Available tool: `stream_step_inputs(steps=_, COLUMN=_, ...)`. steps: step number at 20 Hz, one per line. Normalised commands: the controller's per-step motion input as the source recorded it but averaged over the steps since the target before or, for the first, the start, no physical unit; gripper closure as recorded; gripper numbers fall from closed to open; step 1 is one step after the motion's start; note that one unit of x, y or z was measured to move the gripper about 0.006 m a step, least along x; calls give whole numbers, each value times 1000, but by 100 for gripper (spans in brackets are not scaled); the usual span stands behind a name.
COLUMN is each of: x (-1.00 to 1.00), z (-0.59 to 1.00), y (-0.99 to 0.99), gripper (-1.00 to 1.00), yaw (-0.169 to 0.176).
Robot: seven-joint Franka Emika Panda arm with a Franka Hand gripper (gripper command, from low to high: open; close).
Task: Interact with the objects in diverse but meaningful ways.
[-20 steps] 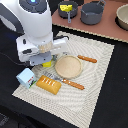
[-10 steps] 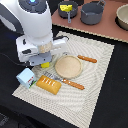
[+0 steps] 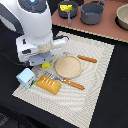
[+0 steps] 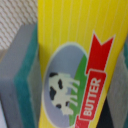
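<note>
Butter box (image 4: 75, 60), yellow with a red label, sits clamped between the gripper's (image 3: 46, 64) grey, green-edged pads (image 4: 22, 75), above the striped mat (image 3: 95, 75). Beside it lie the milk carton (image 3: 25, 77), bread loaf (image 3: 49, 85) and wooden plate (image 3: 67, 66).

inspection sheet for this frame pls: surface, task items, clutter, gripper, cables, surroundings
Surface: striped cream placemat on a dark table; a brown board lies behind it.
Job's things: yellow butter box fills the wrist view, between the gripper's teal-faced pads; bread loaf and milk carton near the mat's corner at the exterior view's left; cheese wedge in a grey pot.
Clutter: round wooden plate, orange-handled fork and knife, second grey pot, pale bowl at the frame edge.
Gripper: low over the mat, its fingers visible in the exterior view; closure cannot be told.
Cables: a black one runs from the gripper off to the left of the exterior view.
Surroundings: dark, nothing else seen.
</note>
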Motion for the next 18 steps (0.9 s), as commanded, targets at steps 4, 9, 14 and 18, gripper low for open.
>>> stream_step_inputs(steps=4, x=-545, z=838, y=396, gripper=100, yaw=0)
stream_step_inputs(steps=9, x=-196, z=403, y=525, gripper=100, yaw=18)
stream_step_inputs(steps=14, x=48, z=152, y=681, gripper=100, yaw=81)
stream_step_inputs(steps=18, x=196, z=19, y=721, gripper=100, yaw=91)
